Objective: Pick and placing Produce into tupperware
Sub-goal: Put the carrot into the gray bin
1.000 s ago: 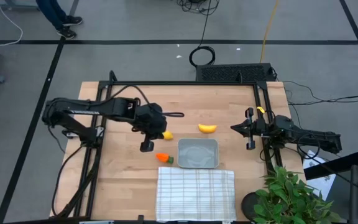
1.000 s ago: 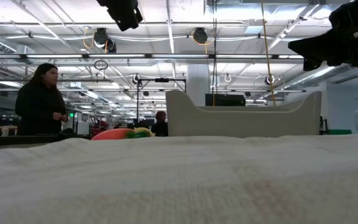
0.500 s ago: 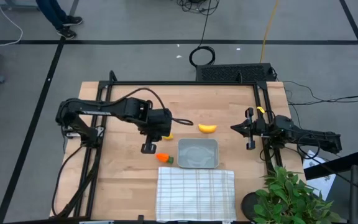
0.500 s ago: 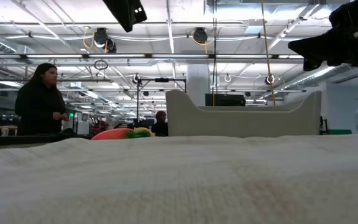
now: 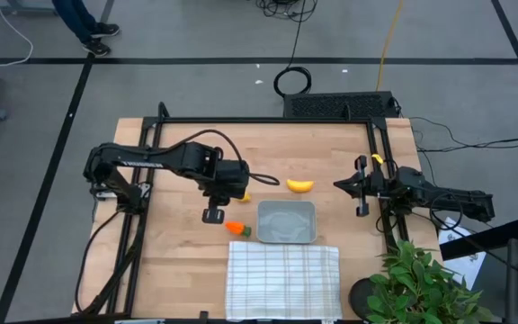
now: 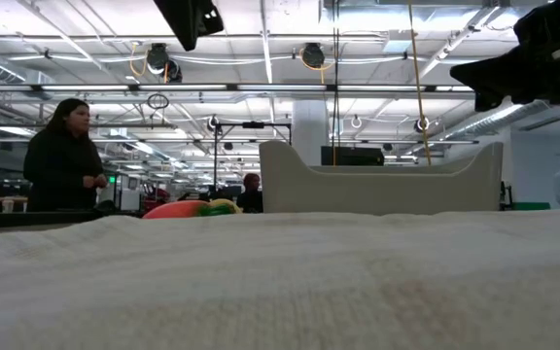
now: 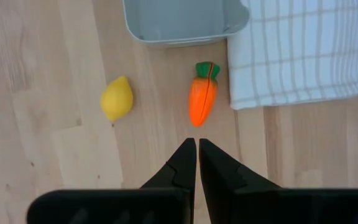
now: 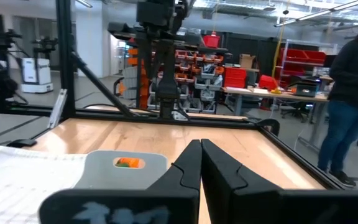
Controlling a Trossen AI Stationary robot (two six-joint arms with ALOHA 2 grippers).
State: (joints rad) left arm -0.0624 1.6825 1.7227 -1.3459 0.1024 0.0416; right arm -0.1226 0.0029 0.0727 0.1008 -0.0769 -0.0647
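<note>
An orange carrot point(image 7: 202, 99) with a green top and a yellow lemon point(image 7: 117, 98) lie on the wooden table, just left of the grey tupperware point(image 5: 286, 222). A yellow banana point(image 5: 300, 186) lies past the tupperware's far edge. My left gripper point(image 7: 197, 144) hangs shut above the table, pointing steeply down, a little to the left of the carrot's tip. It holds nothing. In the high view the left arm covers part of the lemon point(image 5: 243, 196). My right gripper point(image 8: 200, 144) waits shut at the table's right edge, pointing level.
A white checked cloth point(image 5: 283, 279) lies in front of the tupperware at the table's near edge. A potted plant point(image 5: 416, 283) stands at the near right corner. People stand in the room beyond the table point(image 6: 61, 156).
My left arm has reached a little toward the table's right, over the lemon. Its gripper has tipped to point more steeply down and has stayed shut. The produce and the tupperware have not moved.
</note>
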